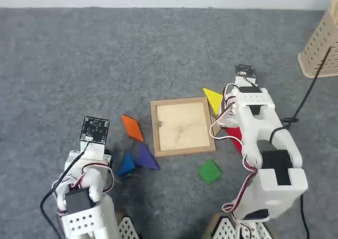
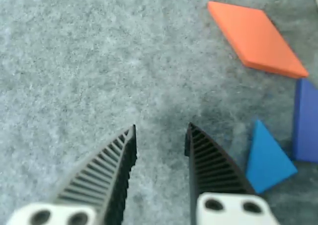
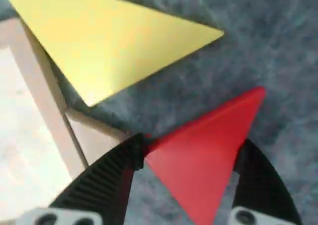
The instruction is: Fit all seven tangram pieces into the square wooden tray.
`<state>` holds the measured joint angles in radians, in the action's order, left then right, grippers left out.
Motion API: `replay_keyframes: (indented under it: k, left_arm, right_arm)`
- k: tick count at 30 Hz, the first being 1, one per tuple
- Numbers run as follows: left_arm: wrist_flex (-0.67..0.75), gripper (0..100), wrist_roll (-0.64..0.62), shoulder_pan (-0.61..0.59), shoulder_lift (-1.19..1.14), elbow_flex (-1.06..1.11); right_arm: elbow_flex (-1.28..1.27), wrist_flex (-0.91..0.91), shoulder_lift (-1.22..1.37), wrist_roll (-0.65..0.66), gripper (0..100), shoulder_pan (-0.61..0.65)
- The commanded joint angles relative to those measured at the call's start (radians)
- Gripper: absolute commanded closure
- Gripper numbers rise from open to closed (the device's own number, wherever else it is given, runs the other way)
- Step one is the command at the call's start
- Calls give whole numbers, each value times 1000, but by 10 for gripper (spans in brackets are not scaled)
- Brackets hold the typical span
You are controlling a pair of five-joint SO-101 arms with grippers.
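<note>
**Red triangle between open jaws, tray yet to receive a piece**

The square wooden tray (image 1: 154, 128) lay at the centre of the grey surface (image 1: 79, 65) with its floor bare, so the task was judged to be at its very start. In the right wrist view, the right arm's jaws stood wide around the red triangle (image 3: 198, 170), just off the tray's right corner and below the yellow triangle (image 1: 213, 98). The step in hand looked like the first pick. The next move would call for gripping the red piece, lifting it over the rim and turning it so that its straight sides met a tray corner.

The left arm's jaws were partly open and held nothing, hovering over bare surface at the lower left, near the blue triangle (image 1: 125, 165).

The count came to one tray and all seven pieces: five triangles (red, yellow, blue, purple and a plain wood-coloured one), one orange parallelogram (image 1: 132, 127) and one green square (image 1: 210, 171).
</note>
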<state>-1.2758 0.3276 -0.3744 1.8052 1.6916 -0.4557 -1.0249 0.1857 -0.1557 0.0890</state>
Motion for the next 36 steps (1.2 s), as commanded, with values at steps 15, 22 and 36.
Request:
replay_keyframes:
  k: [15, 22, 36]
  left_arm:
    - [-2, 852, 11, -3, 20, -7]
    - [-2, 852, 11, -5, 20, -7]
    - [-2, 852, 11, -5, 20, -7]
  right_arm:
    - [20, -35, 2, 38, 815, -2]
    - [29, -44, -87, 121, 816, -1]
    - [-28, -137, -366, 207, 809, 73]
